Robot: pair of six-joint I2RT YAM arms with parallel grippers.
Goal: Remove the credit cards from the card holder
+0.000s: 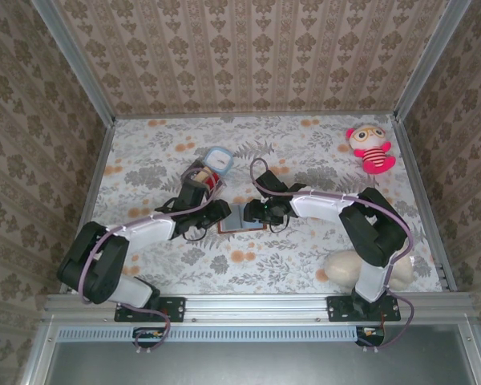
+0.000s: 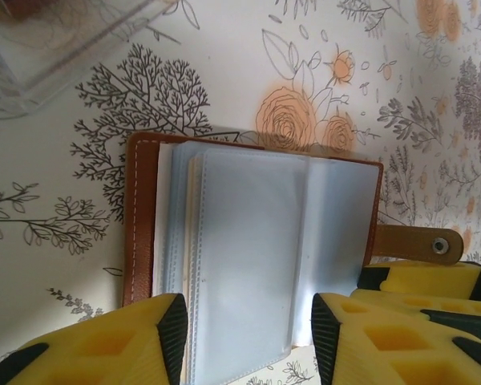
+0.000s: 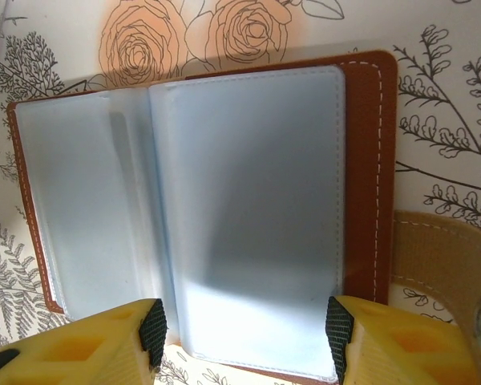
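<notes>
Mid-counter (image 1: 297, 261): card holder (image 1: 242, 218) lying opened flat, left end effector (image 1: 223, 214) at its left edge, right end effector (image 1: 255, 212) at its right edge. Behind and left of holder, close by left arm: plastic box (image 1: 219, 160). Far right corner: doll (image 1: 371, 149). Near right, beside right arm base: soft toy (image 1: 346, 267). Closing strap (image 2: 415, 242) sticking out from one side edge of holder onto counter

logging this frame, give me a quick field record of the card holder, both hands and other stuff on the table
holder: brown leather-like bifold card holder, light blue sleeves inside, lying open on floral table
left hand: open, straddling a sleeve edge
right hand: open, straddling a sleeve page's edge
cards: none visible
other: clear plastic box; pink plush doll
</notes>
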